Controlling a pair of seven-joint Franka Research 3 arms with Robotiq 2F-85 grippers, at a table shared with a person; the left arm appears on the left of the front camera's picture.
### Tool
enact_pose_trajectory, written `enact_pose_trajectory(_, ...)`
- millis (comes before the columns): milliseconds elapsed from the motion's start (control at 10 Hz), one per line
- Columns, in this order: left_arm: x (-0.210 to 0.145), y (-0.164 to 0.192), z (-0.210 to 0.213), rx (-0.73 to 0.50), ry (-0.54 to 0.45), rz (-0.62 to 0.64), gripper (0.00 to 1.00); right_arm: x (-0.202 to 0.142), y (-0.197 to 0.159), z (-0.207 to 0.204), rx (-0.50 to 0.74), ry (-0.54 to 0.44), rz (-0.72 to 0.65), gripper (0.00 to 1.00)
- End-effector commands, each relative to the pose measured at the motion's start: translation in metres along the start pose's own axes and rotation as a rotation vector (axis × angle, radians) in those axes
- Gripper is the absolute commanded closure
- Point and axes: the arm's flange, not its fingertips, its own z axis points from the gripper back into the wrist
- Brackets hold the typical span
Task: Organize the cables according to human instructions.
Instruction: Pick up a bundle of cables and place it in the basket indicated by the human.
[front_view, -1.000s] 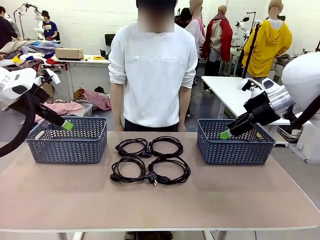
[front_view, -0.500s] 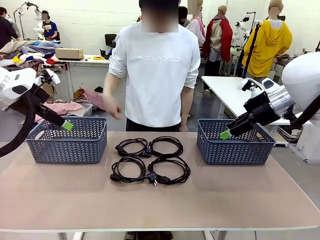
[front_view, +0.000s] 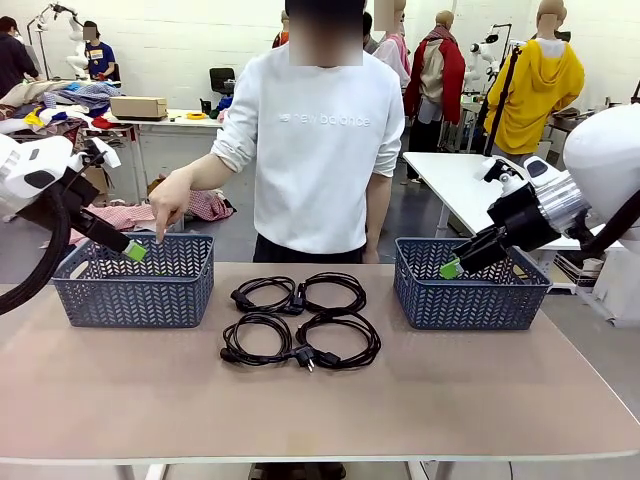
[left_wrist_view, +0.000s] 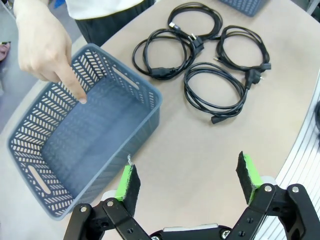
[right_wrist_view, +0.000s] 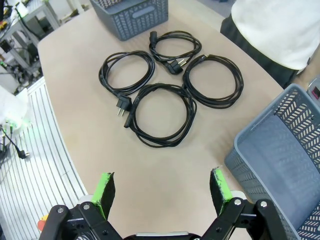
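Several black cables lie coiled mid-table in a tight two-by-two cluster: far coils (front_view: 265, 293) (front_view: 335, 292), near coils (front_view: 257, 338) (front_view: 340, 342). The same coils appear in the left wrist view (left_wrist_view: 215, 90) and the right wrist view (right_wrist_view: 162, 112). My left gripper (front_view: 135, 250) (left_wrist_view: 187, 180) hovers open over bare table on the near side of the left blue basket (front_view: 135, 295), holding nothing. My right gripper (front_view: 452, 268) (right_wrist_view: 162, 192) hangs open over bare table on the near side of the right blue basket (front_view: 470, 300), also holding nothing. The person's hand (front_view: 168, 210) (left_wrist_view: 45, 45) points a finger down into the left basket (left_wrist_view: 150, 97).
The person stands at the far edge between the baskets. Bare tabletop (front_view: 320, 410) stretches from the cables to the near edge. The right basket's wall (right_wrist_view: 280, 150) fills the lower right of the right wrist view. Other tables stand behind.
The person's hand came up from their side and reached out to the left basket, where it now points down. Both arms and the cables have stayed still.
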Motion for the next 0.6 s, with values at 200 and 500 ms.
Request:
enact_pose_trajectory(200,-0.0033,0.0021,-0.0017,-0.015,-0.012,-0.012,0.00,0.0004,-0.0039,-0.0018,0.018,-0.025,0.020,0.00)
enact_pose_trajectory(500,-0.0033,0.0021,-0.0017,-0.015,-0.012,-0.012,0.00,0.0004,-0.0039,-0.0018,0.018,-0.025,0.020,0.00)
